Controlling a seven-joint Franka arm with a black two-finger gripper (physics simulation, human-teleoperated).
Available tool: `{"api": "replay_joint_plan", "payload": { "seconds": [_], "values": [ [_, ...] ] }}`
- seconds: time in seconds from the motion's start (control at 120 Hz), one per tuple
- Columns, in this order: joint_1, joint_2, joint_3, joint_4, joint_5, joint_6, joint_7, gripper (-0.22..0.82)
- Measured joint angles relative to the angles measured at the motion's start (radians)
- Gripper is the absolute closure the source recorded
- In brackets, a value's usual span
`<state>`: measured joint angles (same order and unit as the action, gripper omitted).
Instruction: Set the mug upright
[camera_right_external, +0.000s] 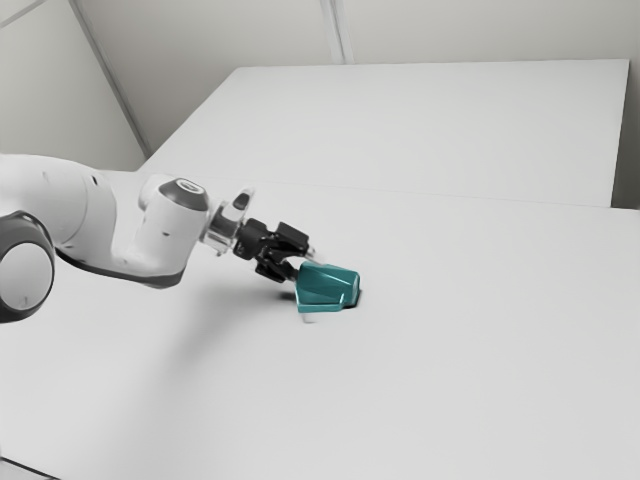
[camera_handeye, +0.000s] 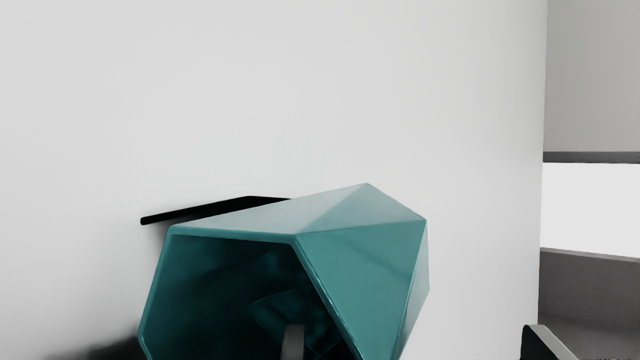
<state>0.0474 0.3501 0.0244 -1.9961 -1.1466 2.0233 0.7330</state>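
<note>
Because its fingers stand apart, the black two-finger gripper (camera_right_external: 306, 267) grasps nothing: one grey fingertip (camera_handeye: 293, 344) reaches into the mouth of the glossy teal faceted mug (camera_right_external: 328, 284), the other lies outside, clear of the wall. The mug rests on its side on the table, mouth toward the gripper, base toward the exterior view's right. I judge it light and stiff, perhaps brittle ceramic, its slanted faces apt to slip; the wall near the rim seems the place to pinch, before tipping it base-down. Under it spreads a smooth, pale grey table (camera_right_external: 450, 380), likely offering little grip. Farther off are a flat whitish panel (camera_right_external: 420, 125) and plain off-white walls (camera_right_external: 200, 35).
</note>
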Motion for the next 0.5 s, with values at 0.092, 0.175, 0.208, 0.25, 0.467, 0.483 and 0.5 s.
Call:
{"api": "replay_joint_plan", "payload": {
  "seconds": [0.092,0.175,0.208,0.25,0.467,0.483,0.5],
  "values": [
    [0.003,0.000,-0.002,0.000,-0.003,-0.001,0.001,0.47],
    [0.004,-0.001,-0.003,0.002,-0.004,-0.002,0.002,0.59],
    [0.005,-0.001,-0.003,0.003,-0.004,-0.002,0.004,0.63],
    [0.004,-0.002,-0.003,0.004,-0.004,-0.002,0.007,0.66],
    [0.006,-0.017,-0.004,0.006,-0.005,-0.016,0.016,0.74],
    [0.007,-0.020,-0.004,0.006,-0.005,-0.019,0.016,0.75],
    [0.009,-0.023,-0.004,0.006,-0.005,-0.023,0.017,0.75]
  ]
}}
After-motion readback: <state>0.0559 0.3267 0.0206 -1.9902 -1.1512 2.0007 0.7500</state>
